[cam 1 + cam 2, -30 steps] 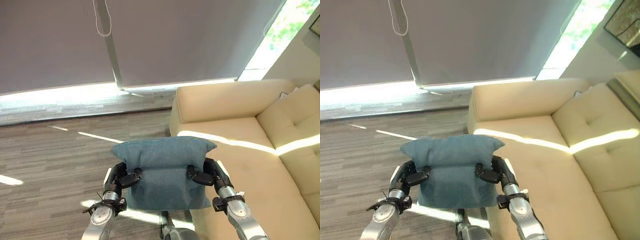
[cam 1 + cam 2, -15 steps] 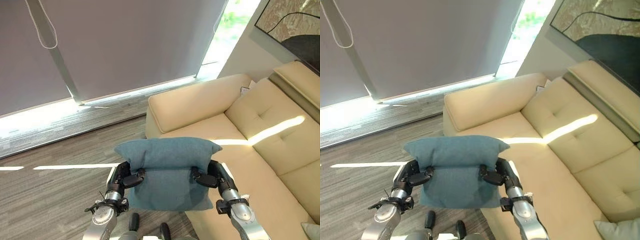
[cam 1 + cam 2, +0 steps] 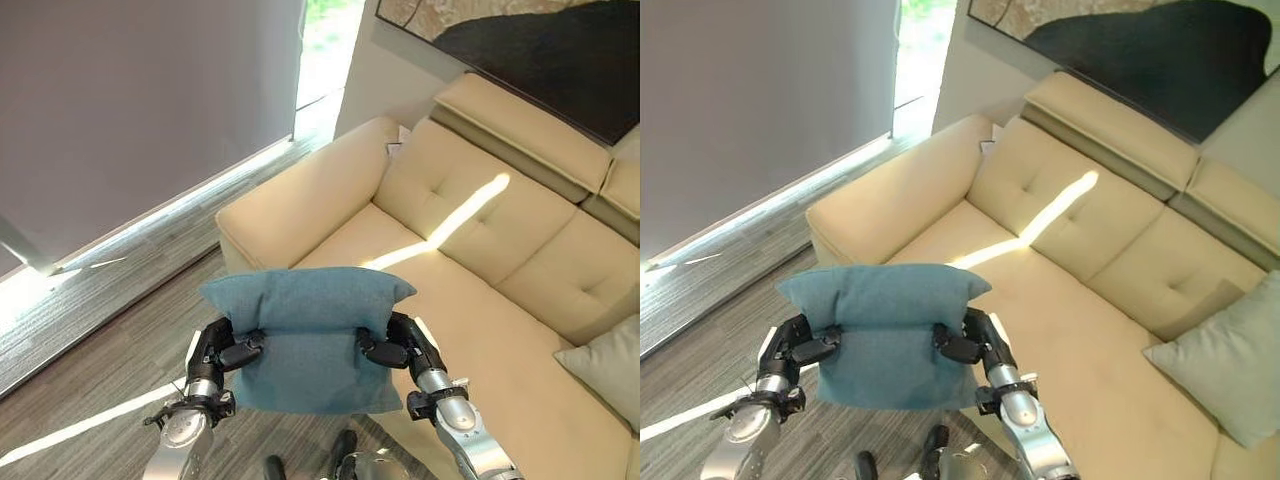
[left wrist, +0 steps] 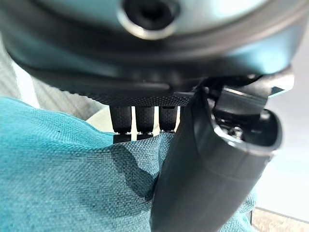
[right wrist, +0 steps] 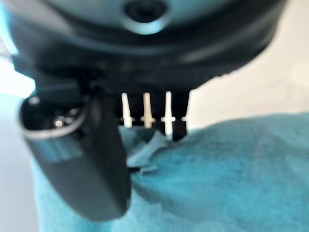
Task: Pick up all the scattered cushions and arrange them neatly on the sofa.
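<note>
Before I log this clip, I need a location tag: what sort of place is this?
Most likely a home living room or a lounge. A cream sofa stands against the wall under a large framed picture, a grey cushion lies on its seat, and a window blind hangs above the wood-look floor.

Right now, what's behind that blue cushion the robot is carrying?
Behind the blue cushion lie the beige sofa seat and wood floor. The cushion hides most of both hands' fingers and the floor beneath.
</note>
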